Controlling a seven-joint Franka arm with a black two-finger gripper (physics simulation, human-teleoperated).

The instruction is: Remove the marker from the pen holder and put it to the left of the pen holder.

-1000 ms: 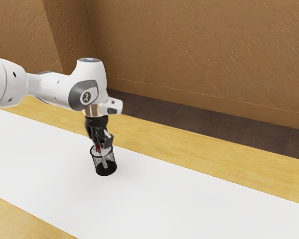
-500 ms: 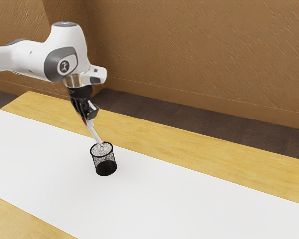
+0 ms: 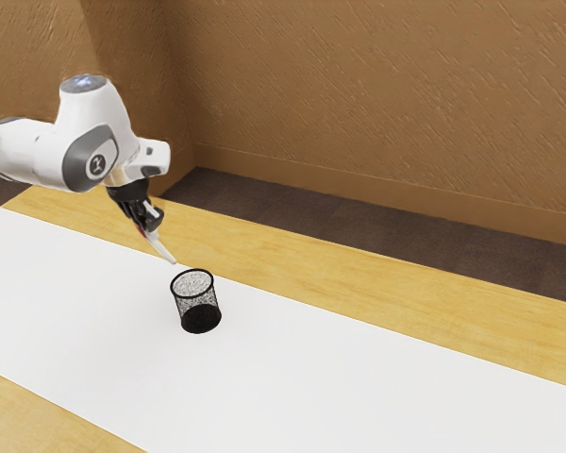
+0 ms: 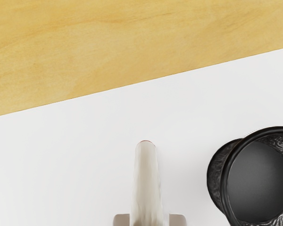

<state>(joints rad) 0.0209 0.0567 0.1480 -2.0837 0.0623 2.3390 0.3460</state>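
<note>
Our jaws are pinching the tilted marker, now hanging beside the pen holder instead of reaching into it; we are completing the removal, with placing remaining.

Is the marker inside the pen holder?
No, the marker is in the pincer, outside the pen holder, and the holder looks empty inside.

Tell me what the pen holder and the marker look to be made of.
Pen holder: probably black metal mesh, slightly glossy, going by its see-through wall and rim highlights; plastic is possible. Marker: likely plastic with a dull finish, judging by its smooth, pale barrel.
</note>
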